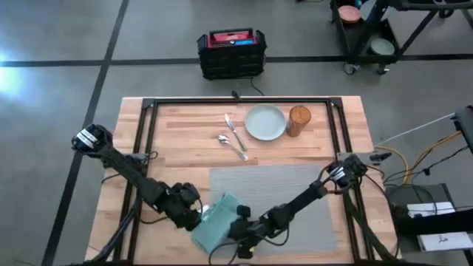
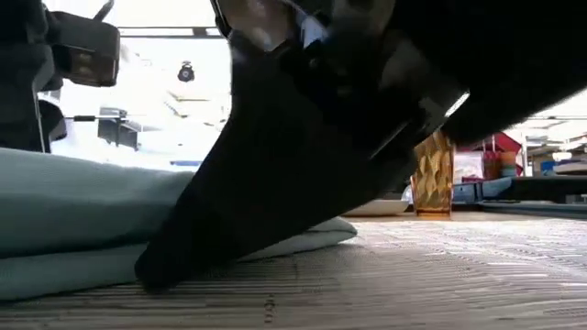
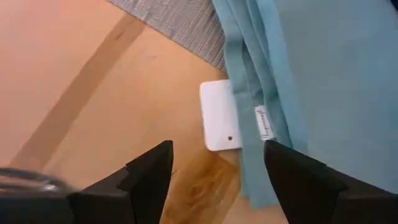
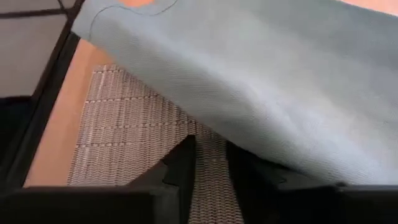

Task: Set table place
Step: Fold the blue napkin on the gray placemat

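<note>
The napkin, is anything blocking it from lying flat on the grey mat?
Nothing visible blocks it. The teal napkin already lies partly on the grey placemat, at its near left corner, between the left gripper and the right gripper. The mat's bare part holds nothing; plate, glass and cutlery sit on the table beyond it.

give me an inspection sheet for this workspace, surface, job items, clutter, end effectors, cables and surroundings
Surface: light wooden table under a black frame.
Job's things: grey placemat at the near middle; teal napkin on its left corner, partly over the wood; plate, amber glass, knife and spoon at the far side, off the mat.
Clutter: small white tag beside the napkin.
End effectors: left end effector open over the napkin's edge; right end effector nearly shut, low at the napkin.
Cables: cables off the table's right.
Surroundings: black crate on the grey floor; cart far right.
</note>
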Motion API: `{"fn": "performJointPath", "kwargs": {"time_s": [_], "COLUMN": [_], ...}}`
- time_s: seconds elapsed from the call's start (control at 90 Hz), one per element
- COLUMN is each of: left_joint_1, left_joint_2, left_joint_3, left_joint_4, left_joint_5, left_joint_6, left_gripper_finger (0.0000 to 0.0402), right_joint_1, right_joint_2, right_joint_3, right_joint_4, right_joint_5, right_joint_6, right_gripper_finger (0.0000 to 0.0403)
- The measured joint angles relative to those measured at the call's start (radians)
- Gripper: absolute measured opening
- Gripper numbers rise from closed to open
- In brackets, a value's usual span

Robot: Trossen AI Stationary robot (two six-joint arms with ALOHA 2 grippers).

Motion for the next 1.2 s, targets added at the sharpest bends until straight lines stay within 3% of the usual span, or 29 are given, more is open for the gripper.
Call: {"fn": "performJointPath", "kwargs": {"time_s": [0.156,0.367,0.489,0.589,0.733,0.944,1.2], "left_joint_1": [0.0,0.019,0.072,0.143,0.273,0.397,0.455], "left_joint_2": [-0.025,-0.029,-0.027,-0.027,-0.007,0.12,0.295], "left_joint_3": [0.01,0.103,0.164,0.198,0.213,0.216,0.43], "left_joint_4": [-0.004,-0.007,-0.007,-0.007,0.022,0.173,-0.074], "left_joint_5": [0.003,-0.035,-0.041,-0.028,0.057,0.27,0.306], "left_joint_6": [0.04,0.197,0.309,0.396,0.58,0.905,1.145], "left_gripper_finger": [0.0233,0.0235,0.023,0.023,0.0238,0.0235,0.0226], "right_joint_1": [0.006,0.038,0.078,0.125,0.177,0.188,0.185], "right_joint_2": [-0.079,-0.227,-0.308,-0.355,-0.409,-0.413,-0.421], "right_joint_3": [-0.001,-0.001,-0.002,-0.048,-0.192,-0.42,-0.568], "right_joint_4": [-0.091,-0.384,-0.598,-0.727,-0.71,-0.595,-0.372], "right_joint_5": [-0.115,-0.106,-0.041,0.102,0.317,0.358,0.345], "right_joint_6": [0.007,-0.004,0.012,0.052,0.187,0.462,0.626], "right_gripper_finger": [0.0135,0.0155,0.0158,0.0156,0.0145,0.0127,0.0109]}}
